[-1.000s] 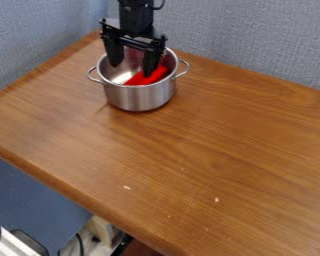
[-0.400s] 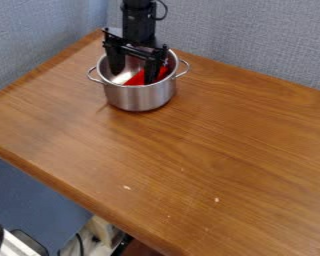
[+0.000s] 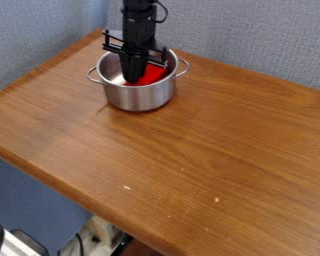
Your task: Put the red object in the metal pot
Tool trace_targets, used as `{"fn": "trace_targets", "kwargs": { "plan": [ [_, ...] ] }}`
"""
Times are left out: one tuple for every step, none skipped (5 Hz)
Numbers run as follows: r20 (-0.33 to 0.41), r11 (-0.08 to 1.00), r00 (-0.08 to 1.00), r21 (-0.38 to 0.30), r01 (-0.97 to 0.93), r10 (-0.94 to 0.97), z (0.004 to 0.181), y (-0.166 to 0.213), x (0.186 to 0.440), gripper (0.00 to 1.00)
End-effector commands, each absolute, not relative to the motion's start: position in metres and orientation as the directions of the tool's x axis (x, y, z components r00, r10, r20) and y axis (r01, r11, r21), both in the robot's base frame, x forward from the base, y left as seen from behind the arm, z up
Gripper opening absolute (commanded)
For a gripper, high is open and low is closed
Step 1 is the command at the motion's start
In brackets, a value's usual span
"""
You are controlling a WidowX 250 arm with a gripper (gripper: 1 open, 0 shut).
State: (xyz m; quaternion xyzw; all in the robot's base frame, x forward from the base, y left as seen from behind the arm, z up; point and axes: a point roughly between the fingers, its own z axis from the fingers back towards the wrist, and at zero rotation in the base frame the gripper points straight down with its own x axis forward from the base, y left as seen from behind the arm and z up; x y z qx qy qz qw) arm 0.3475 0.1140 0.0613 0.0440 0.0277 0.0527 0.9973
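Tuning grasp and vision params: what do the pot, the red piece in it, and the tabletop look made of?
Metal pot: polished steel by the look, bright mirror-like wall.
Red object: uniform saturated red, probably plastic or painted wood; mostly hidden, can't tell which.
Table: wood or wood-look laminate, visible grain streaks, soft satin sheen.

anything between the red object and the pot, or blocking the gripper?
Nothing visible. The red object already sits inside the metal pot, showing past the rim. The gripper reaches straight down into the pot with jaws shut; whether it is clamped on the object cannot be told.
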Motion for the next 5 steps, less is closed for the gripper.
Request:
{"fn": "trace_targets", "kwargs": {
  "plan": [
    [0.005,0.989,0.995,0.110,-0.098,0.098,0.080,0.116,0.357,1.00],
    [0.002,0.989,0.995,0.109,-0.100,0.101,0.080,0.116,0.357,1.00],
    [0.000,0.989,0.995,0.108,-0.104,0.104,0.082,0.117,0.357,1.00],
    [0.007,0.990,0.995,0.096,-0.103,0.103,0.086,0.116,0.357,1.00],
    [0.021,0.992,0.995,0.083,-0.099,0.097,0.094,0.116,0.357,1.00]
  ]
}}
